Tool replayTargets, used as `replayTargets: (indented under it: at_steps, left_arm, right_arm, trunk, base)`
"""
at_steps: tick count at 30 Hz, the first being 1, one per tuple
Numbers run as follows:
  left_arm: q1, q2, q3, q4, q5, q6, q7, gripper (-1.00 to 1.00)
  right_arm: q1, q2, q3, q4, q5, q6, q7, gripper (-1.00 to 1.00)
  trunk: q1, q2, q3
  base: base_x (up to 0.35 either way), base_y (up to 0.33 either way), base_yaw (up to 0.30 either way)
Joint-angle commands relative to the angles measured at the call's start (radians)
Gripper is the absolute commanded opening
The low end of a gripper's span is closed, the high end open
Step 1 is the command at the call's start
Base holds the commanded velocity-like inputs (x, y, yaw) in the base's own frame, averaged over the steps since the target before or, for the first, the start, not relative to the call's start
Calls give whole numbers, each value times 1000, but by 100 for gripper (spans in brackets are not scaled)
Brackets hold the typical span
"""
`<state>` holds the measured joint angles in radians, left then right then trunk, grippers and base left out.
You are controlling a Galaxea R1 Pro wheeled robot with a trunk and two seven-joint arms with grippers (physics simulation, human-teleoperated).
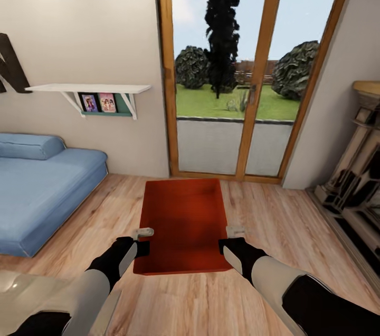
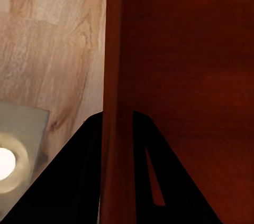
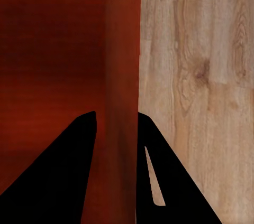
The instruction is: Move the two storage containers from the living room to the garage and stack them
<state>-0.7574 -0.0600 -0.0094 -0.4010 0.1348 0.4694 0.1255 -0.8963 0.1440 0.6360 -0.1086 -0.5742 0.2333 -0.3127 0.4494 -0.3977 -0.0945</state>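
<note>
One orange-red storage container [image 1: 184,220] hangs level over the living room's wood-plank flooring [image 1: 274,230], in front of me. My left gripper [image 1: 143,247] is shut on its left wall and my right gripper [image 1: 226,245] on its right wall. In the left wrist view the dark fingers [image 2: 84,182] straddle the container's wall [image 2: 114,76]. The right wrist view has the same grip, with the fingers [image 3: 79,171] on either side of the wall [image 3: 121,65]. The garage and its floor are out of view.
A blue sofa [image 1: 42,193] stands at the left and a glass-topped table [image 1: 26,294] at the lower left. Wood-framed glass doors [image 1: 232,77] are straight ahead. A white wall shelf [image 1: 89,89] hangs at the left, and a stone fireplace [image 1: 353,183] stands at the right.
</note>
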Motion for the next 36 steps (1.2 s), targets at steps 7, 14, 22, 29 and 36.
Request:
replayTargets:
  at_steps: [7, 14, 22, 29, 36]
  left_arm:
    - [0, -1, 6, 1, -15, 9, 12, -100]
    - [0, -1, 6, 1, -15, 9, 12, -100]
    - [0, -1, 6, 2, -15, 9, 12, -100]
    - [0, -1, 6, 2, -15, 9, 11, -100]
    - [0, -1, 6, 2, -15, 9, 12, -100]
  right_arm:
    - [-1, 8, 6, -5, 20, 7, -5, -100]
    - [-1, 8, 6, -4, 20, 7, -5, -100]
    - [-1, 8, 6, -5, 20, 8, -6, -100]
    - [-1, 8, 6, -4, 20, 8, -6, -100]
    - [-1, 8, 6, -4, 20, 8, -6, -100]
  trunk:
    - [1, -2, -2]
    - [1, -2, -2]
    - [1, -2, -2]
    - [1, -2, -2]
    - [1, -2, -2]
  base:
    - [0, 0, 281]
    - [0, 0, 275]
    - [0, 0, 274]
    - [0, 0, 274]
    - [0, 0, 274]
